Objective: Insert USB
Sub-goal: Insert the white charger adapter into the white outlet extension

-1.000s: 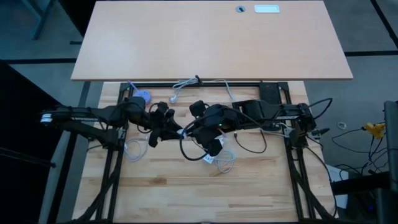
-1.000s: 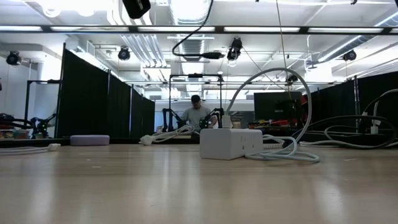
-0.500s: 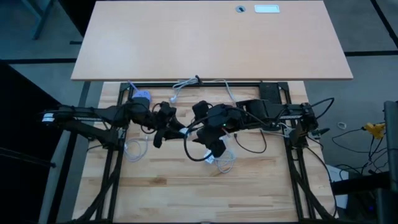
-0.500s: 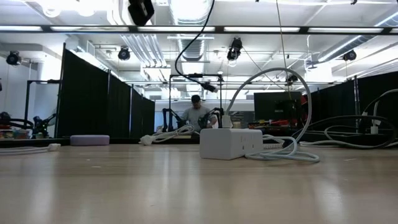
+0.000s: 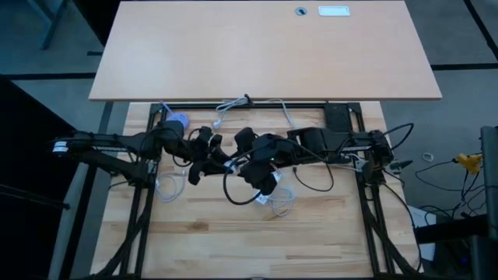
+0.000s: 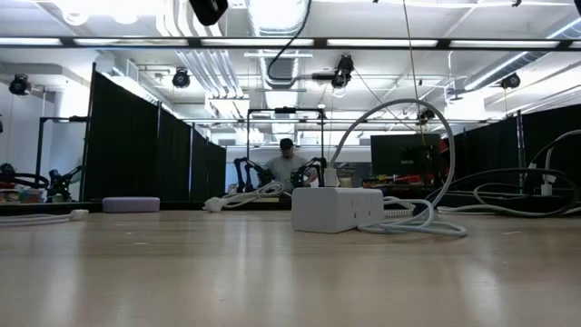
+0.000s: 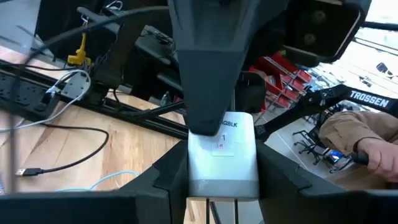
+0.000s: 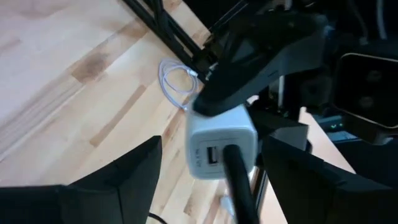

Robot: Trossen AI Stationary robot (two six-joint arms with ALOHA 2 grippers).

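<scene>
A white charger block (image 7: pixel 222 158) hangs in the air between the two arms, with my left gripper (image 7: pixel 222 180) shut on it. In the right wrist view the charger (image 8: pixel 221 140) shows its port face, and a black USB plug (image 8: pixel 231 158) sticks into one port. Its black cable (image 5: pixel 233 187) hangs in a loop below. My right gripper (image 8: pixel 211 149) stands open, one finger on either side of the plug and cable and apart from both. In the high view the grippers, left (image 5: pixel 204 152) and right (image 5: pixel 247 149), meet over the table's middle. My left gripper pinches the charger's two side faces (image 7: pixel 193 165) between its two fingers. The fingers come level from the table's left side. The charger is lifted clear of the table, its port face turned toward the right arm.
A white power block (image 6: pixel 338 211) with a coiled white cable (image 5: pixel 280 204) lies on the table under the right arm. A white cable coil (image 5: pixel 167 185) and a lilac object (image 5: pixel 179 120) lie at the left. A person (image 6: pixel 289 165) sits in the room beyond.
The black cable's hanging loop has swung: in the low view it dipped lower half a second ago and now sits higher again.
</scene>
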